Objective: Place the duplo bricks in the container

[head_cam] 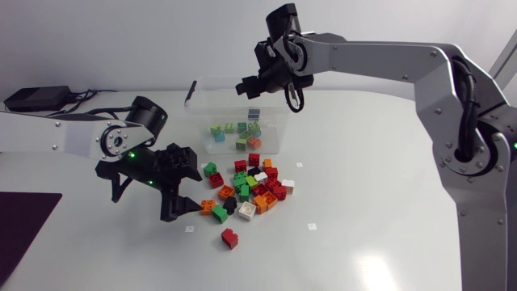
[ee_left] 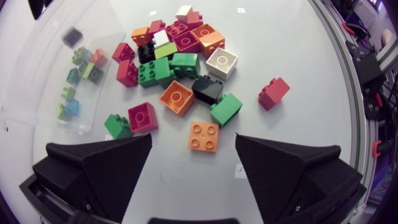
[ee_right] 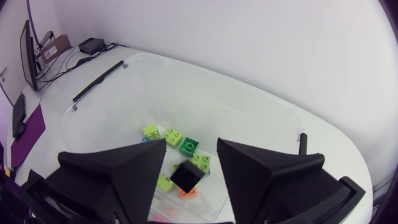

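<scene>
You see a white table (head_cam: 363,202), a clear container (head_cam: 271,137) with a black latch (head_cam: 191,90), lime, green, blue and orange bricks (head_cam: 234,129) in it, a black brick (ee_right: 186,177) over them, a pile (head_cam: 250,190) of red, green, orange, white and black, one red brick (head_cam: 230,238) at the pile's 7 o'clock.

our left gripper (ee_left: 194,140) holds its fingers apart — the nearest brick (ee_left: 204,135) lies just ahead of the gap, touching neither finger. farther ahead spreads the pile of bricks (ee_left: 177,59), with a single brick (ee_left: 273,93) apart from it, ahead of the right finger. beyond the pile, on the left finger's side, stands the container (ee_left: 37,74). our right gripper (ee_right: 191,146) hangs above it, fingers apart — a loose brick (ee_right: 186,177) under the gap, other bricks (ee_right: 180,140) on the container's floor.
</scene>
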{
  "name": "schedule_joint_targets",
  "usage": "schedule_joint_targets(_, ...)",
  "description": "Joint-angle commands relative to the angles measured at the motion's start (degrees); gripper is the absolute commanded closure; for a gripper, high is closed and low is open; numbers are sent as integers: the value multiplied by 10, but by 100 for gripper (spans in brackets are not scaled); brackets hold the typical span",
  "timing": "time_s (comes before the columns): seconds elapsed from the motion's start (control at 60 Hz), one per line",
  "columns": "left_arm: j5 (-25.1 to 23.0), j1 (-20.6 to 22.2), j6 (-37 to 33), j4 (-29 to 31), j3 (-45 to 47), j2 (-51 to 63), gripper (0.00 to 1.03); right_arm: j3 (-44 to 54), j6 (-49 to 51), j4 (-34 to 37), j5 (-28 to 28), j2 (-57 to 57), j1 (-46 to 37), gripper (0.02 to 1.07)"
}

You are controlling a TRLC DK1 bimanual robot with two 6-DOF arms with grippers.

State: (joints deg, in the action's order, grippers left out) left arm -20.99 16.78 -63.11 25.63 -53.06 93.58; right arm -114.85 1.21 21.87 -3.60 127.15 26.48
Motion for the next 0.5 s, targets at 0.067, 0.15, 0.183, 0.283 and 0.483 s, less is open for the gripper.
schedule_joint_targets(0.067, -1, 13, -25, 3, 10, 33, 12, -3, -17, 10, 4, -2, -6, 12)
schedule_joint_targets(0.15, 3, 19, -27, 1, 8, 52, 12, 23, -17, 5, 4, -26, -6, 12)
schedule_joint_targets(0.183, 6, 20, -29, -1, 7, 58, 12, 34, -16, 4, 4, -36, -6, 12)
schedule_joint_targets(0.283, 10, 24, -31, -1, 1, 73, 17, 74, -13, -2, 4, -73, -6, 11)
schedule_joint_targets(0.483, 11, 30, -31, -7, -6, 93, 18, 200, -4, -28, 3, -166, 0, 11)
